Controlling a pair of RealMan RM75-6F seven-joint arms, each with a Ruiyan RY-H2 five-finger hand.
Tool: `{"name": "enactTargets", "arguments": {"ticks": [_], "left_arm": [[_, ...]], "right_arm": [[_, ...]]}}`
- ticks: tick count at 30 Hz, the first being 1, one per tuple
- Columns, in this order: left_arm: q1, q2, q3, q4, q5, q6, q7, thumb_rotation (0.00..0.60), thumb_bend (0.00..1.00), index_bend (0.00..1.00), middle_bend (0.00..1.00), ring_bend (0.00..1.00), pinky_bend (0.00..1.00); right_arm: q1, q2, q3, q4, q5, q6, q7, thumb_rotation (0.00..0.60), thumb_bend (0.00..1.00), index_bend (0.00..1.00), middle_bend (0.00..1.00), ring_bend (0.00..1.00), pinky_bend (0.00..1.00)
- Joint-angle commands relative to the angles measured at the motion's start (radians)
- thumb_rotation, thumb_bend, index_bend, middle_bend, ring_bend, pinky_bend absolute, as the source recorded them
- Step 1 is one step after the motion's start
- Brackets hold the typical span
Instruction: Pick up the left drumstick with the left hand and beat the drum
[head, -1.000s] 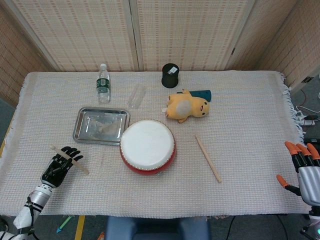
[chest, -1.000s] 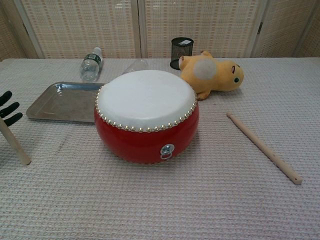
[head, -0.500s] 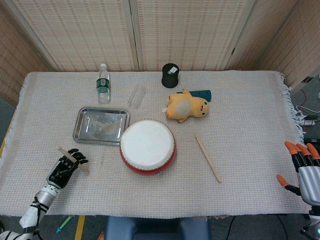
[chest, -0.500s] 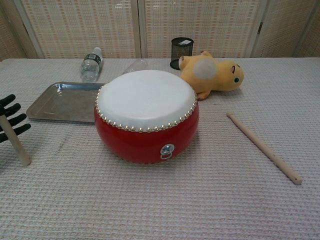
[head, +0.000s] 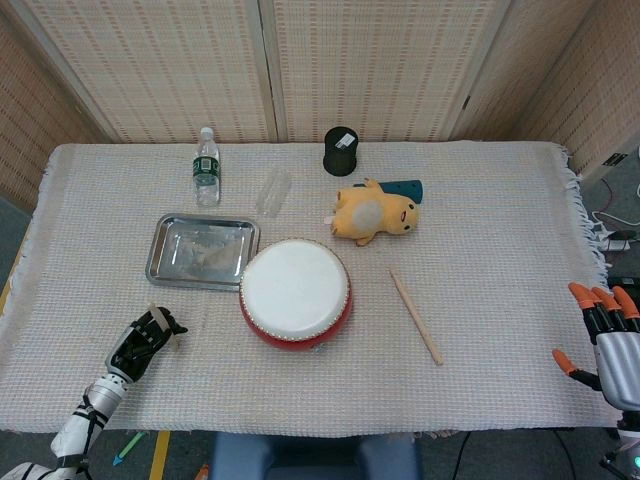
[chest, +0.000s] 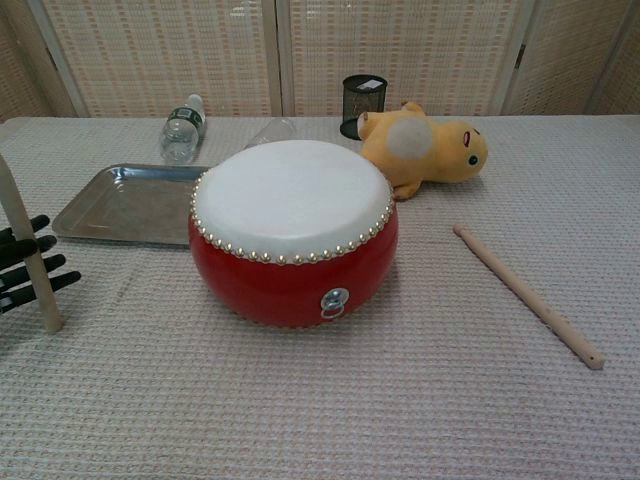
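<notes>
The left stick (chest: 26, 250) is held by the left hand (head: 143, 339) at the lower left of the head view, well to the left of the drum (head: 295, 293). In the chest view the stick is seen standing nearly upright at the left edge of the frame, its lower end on or just above the cloth (head: 480, 230) and its upper end leaning slightly left, with the dark fingers (chest: 30, 265) wrapped across its shaft.

A second ago the stick was laid at a slant across the hand, and much of its length was visible in the head view. It has since been tilted up, so that only a short stub is seen from above, and the hand has been carried a little toward the drum. From this it is judged that the grasp has been secured and the pickup is nearly complete; the stick has yet to be brought over the white drumhead and swung down.

The right hand (head: 606, 340) is seen at the lower right edge of the head view, fingers spread and holding nothing. The second stick (head: 416, 316) is left lying on the cloth to the right of the drum.
</notes>
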Motion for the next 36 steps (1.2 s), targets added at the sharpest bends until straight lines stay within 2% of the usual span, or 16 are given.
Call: {"name": "enactTargets", "arguments": {"ticks": [1, 9, 16, 22, 27, 31, 36], "left_arm": [[-0.009, -0.001, -0.022, -0.016, -0.045, -0.039, -0.006, 0.6, 0.37, 0.47, 0.54, 0.45, 0.39], [0.001, 0.007, -0.05, -0.011, -0.075, -0.064, -0.09, 0.6, 0.36, 0.49, 0.55, 0.46, 0.4], [0.017, 0.001, -0.035, 0.015, -0.025, -0.026, -0.139, 0.6, 0.36, 0.5, 0.58, 0.49, 0.4], [0.02, -0.025, -0.009, 0.056, 0.028, 0.019, -0.127, 0.6, 0.37, 0.5, 0.57, 0.49, 0.4], [0.023, -0.041, -0.003, 0.065, 0.04, 0.047, -0.1, 0.593, 0.32, 0.5, 0.58, 0.49, 0.44], [0.026, -0.046, 0.01, 0.07, 0.063, 0.08, -0.074, 0.57, 0.27, 0.51, 0.59, 0.5, 0.47], [0.022, -0.042, 0.037, 0.075, 0.104, 0.114, -0.046, 0.524, 0.25, 0.52, 0.61, 0.52, 0.51]], "right_arm": [[0.0, 0.001, 0.0, -0.001, 0.0, 0.0, 0.0, 0.6, 0.21, 0.0, 0.12, 0.0, 0.0], [-0.001, 0.001, 0.0, -0.001, 0.003, 0.0, -0.001, 0.6, 0.21, 0.0, 0.12, 0.0, 0.0], [0.0, 0.001, 0.0, -0.004, 0.0, 0.0, -0.004, 0.6, 0.21, 0.0, 0.12, 0.0, 0.0], [-0.001, 0.002, -0.001, -0.007, -0.003, 0.002, -0.004, 0.6, 0.21, 0.0, 0.12, 0.0, 0.0], [-0.004, 0.004, -0.002, -0.011, -0.006, 0.008, -0.007, 0.6, 0.21, 0.0, 0.12, 0.0, 0.0], [-0.005, 0.005, -0.002, -0.014, -0.007, 0.01, -0.009, 0.6, 0.21, 0.0, 0.12, 0.0, 0.0], [-0.004, 0.006, -0.002, -0.017, -0.009, 0.009, -0.013, 0.6, 0.21, 0.0, 0.12, 0.0, 0.0]]}}
